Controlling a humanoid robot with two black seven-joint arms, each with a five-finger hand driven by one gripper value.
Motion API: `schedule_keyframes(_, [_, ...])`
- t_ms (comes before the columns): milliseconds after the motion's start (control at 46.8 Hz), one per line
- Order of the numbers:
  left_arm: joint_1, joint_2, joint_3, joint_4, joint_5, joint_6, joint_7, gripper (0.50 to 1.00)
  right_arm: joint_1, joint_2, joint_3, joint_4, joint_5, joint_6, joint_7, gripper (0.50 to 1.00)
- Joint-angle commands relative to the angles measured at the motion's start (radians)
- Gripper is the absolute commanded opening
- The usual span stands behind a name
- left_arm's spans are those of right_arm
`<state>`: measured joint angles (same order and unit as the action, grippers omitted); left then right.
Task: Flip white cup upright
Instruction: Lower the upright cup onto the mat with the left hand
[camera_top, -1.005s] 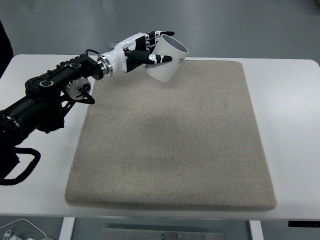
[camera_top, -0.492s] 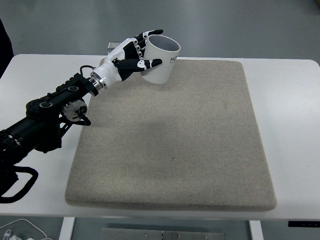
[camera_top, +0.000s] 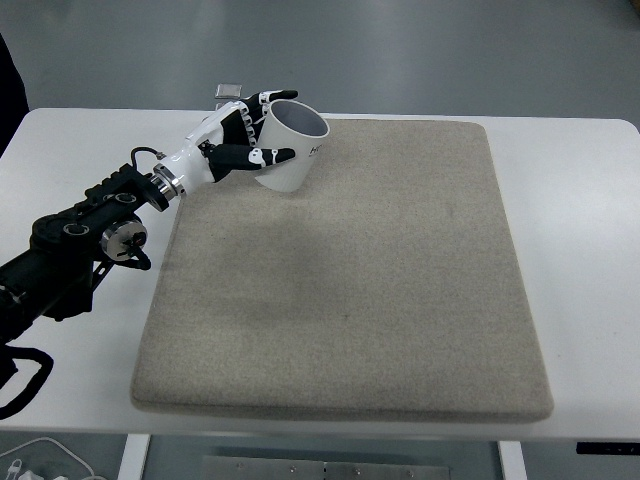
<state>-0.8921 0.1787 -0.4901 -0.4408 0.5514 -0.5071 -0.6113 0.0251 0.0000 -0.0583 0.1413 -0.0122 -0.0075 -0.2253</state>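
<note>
The left robot hand (camera_top: 243, 142) is seen closed around the white cup (camera_top: 288, 146), with the thumb laid across the near side of the wall and the other fingers (camera_top: 262, 103) wrapped over the far side, close to the rim. The cup is held from its left, mouth turned up and to the right, so the body leans rather than standing straight. It is carried at the far-left corner of the beige mat (camera_top: 340, 280); whether its base touches the mat or hangs just above it cannot be told from this view.

The step in hand is judged to be the last of the righting and the setting down. For that to go well, the wrist should be rolled until the rim sits level, and the base should be brought flat onto the mat before anything is loosened. The fingers should be opened only once the cup is bearing its own weight, then drawn off to the left so the wall is not nudged.

The mat lies on the white surface (camera_top: 580, 220). No right arm is seen.
</note>
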Motion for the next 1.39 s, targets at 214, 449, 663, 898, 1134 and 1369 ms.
schedule_keyframes(214, [0.012, 0.015, 0.002, 0.004, 0.016, 0.03, 0.0, 0.54, -0.001, 0.0, 0.0, 0.0, 0.0, 0.0, 0.0, 0.93])
schedule_keyframes(449, [0.012, 0.004, 0.002, 0.002, 0.016, 0.061, 0.0, 0.542, -0.001, 0.0, 0.0, 0.0, 0.0, 0.0, 0.0, 0.93])
schedule_keyframes(663, [0.022, -0.031, 0.002, 0.001, 0.016, 0.114, 0.0, 0.544, -0.001, 0.0, 0.0, 0.0, 0.0, 0.0, 0.0, 0.93])
schedule_keyframes(898, [0.035, -0.048, 0.033, 0.002, 0.018, 0.122, 0.0, 0.572, -0.001, 0.0, 0.0, 0.0, 0.0, 0.0, 0.0, 0.93])
schedule_keyframes(1134, [0.05, -0.048, 0.036, 0.002, 0.016, 0.136, 0.0, 0.668, 0.001, 0.0, 0.0, 0.001, 0.0, 0.0, 0.0, 0.93])
schedule_keyframes(1369, [0.059, -0.048, 0.031, 0.001, 0.013, 0.17, 0.0, 0.919, -0.001, 0.0, 0.0, 0.0, 0.0, 0.0, 0.0, 0.93])
